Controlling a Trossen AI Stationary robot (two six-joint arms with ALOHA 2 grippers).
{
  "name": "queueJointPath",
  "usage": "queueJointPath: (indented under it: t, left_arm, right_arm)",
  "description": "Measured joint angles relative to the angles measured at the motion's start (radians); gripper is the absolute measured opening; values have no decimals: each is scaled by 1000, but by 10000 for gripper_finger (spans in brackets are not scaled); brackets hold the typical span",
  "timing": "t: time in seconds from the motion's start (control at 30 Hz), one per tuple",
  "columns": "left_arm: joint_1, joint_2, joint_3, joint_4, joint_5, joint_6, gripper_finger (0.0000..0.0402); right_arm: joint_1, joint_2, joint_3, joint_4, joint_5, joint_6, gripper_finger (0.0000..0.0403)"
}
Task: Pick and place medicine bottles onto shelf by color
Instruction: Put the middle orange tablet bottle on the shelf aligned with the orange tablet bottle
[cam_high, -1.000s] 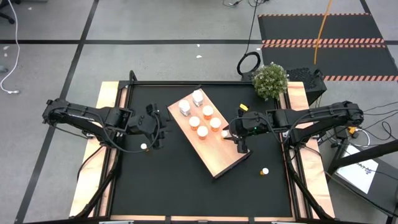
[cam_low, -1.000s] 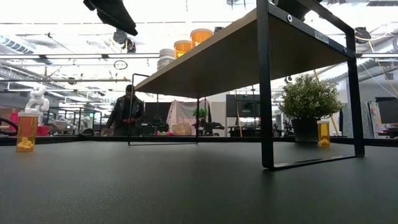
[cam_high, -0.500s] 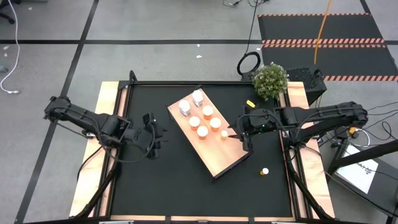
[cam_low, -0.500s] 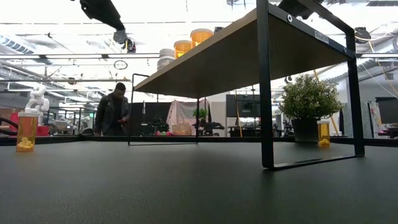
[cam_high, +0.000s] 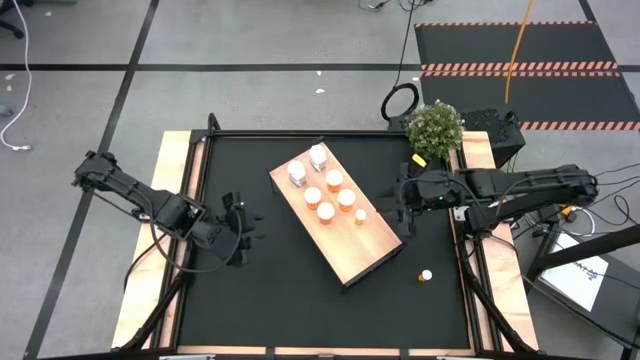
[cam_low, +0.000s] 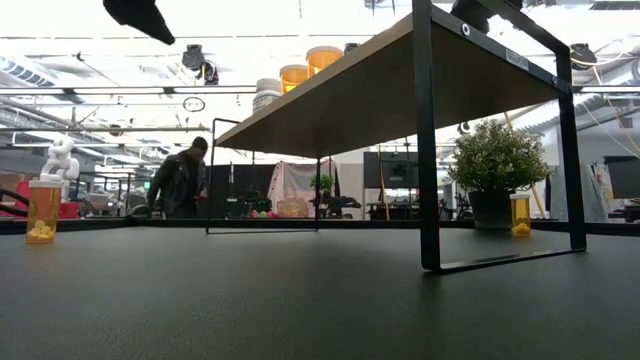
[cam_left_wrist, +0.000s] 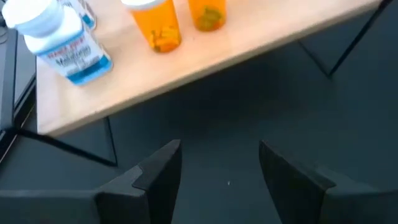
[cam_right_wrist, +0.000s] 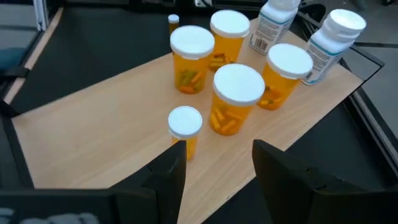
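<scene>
Standing on the shelf (cam_high: 355, 240) are two white bottles (cam_high: 307, 165), four orange bottles (cam_high: 330, 195) and a small orange bottle (cam_right_wrist: 185, 130). Right jaws (cam_right_wrist: 214, 165) gape empty beside it; left jaws (cam_left_wrist: 217, 171) gape empty over the tabletop (cam_high: 250, 300). Another small bottle (cam_high: 426, 275) stands apart.

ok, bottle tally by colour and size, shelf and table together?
white bottles: 2, on the shelf
large orange bottles: 4, on the shelf
small orange bottles: 3, one on the shelf, two on the table
total: 9
</scene>
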Motion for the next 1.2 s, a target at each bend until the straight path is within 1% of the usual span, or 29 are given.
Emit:
queueJointPath:
  t: [0.2, 0.3, 0.37, 0.43, 0.53, 0.63, 0.73, 0.83, 1.0, 1.07, 1.2]
  left_arm:
    - [-39, 0, 0, -113, -8, -67, 216]
    - [-66, 1, 0, -190, -47, -127, 216]
    - [-84, -3, -14, -212, -67, -157, 216]
    - [-97, -13, -44, -231, -58, -174, 216]
    - [-106, -35, -98, -242, -27, -206, 216]
    - [-101, -67, -152, -243, 31, -228, 224]
    - [-87, -101, -200, -240, 104, -236, 244]
    - [-61, -130, -238, -241, 150, -239, 269]
    - [28, -146, -289, -265, 256, -196, 297]
    - [76, -143, -294, -269, 292, -162, 300]
    - [142, -126, -294, -258, 324, -92, 295]
  right_arm:
    - [0, -34, 0, 13, 4, -19, 179]
    - [0, -41, 0, 33, 27, -32, 178]
    - [0, -41, 0, 52, 28, -42, 178]
    - [0, -41, 0, 51, 28, -47, 178]
    - [0, -41, 0, 47, 26, -46, 178]
    - [0, -41, 0, 47, 25, -46, 178]
    - [0, -41, 0, 46, 25, -46, 178]
    - [0, -41, 0, 46, 24, -46, 178]
    - [0, -41, 0, 47, 24, -46, 178]
    - [0, -41, 0, 47, 24, -47, 178]
    - [0, -41, 0, 48, 24, -48, 178]
